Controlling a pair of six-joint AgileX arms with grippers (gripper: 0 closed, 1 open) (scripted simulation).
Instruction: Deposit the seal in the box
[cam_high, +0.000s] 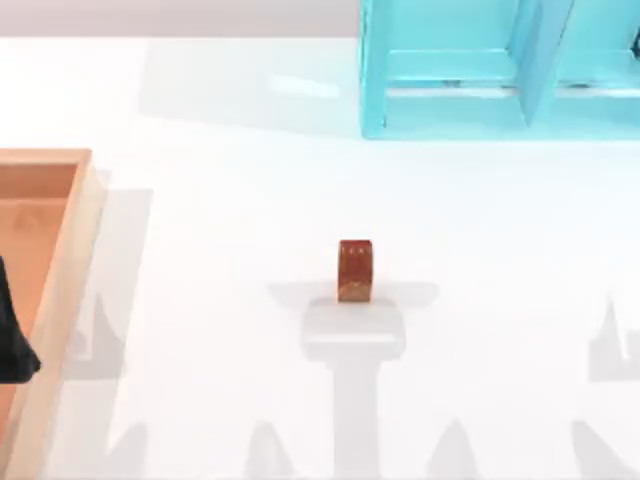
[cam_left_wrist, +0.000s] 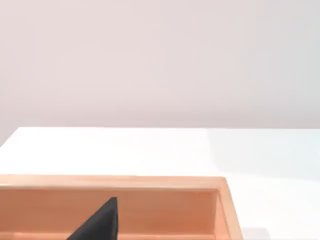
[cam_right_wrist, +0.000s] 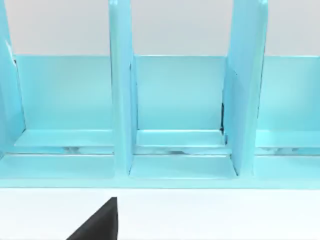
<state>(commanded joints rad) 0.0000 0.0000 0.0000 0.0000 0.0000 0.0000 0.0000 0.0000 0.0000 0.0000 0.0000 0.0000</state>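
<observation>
While the turquoise shelf unit (cam_high: 500, 70) is standing at the bench's (cam_high: 250, 180) far right, the seal (cam_high: 355, 270) is sitting upright mid-bench, well apart from the box (cam_high: 70, 280) at left. Left tool (cam_high: 15, 350) is hanging over the box; whether it's apart or together, I cannot tell.

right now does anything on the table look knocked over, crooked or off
Nothing stands out. The seal stands upright on open table near the middle, the box sits flat at the left edge, and the turquoise shelf unit stands square at the back right. The left hand hangs over the box.
</observation>
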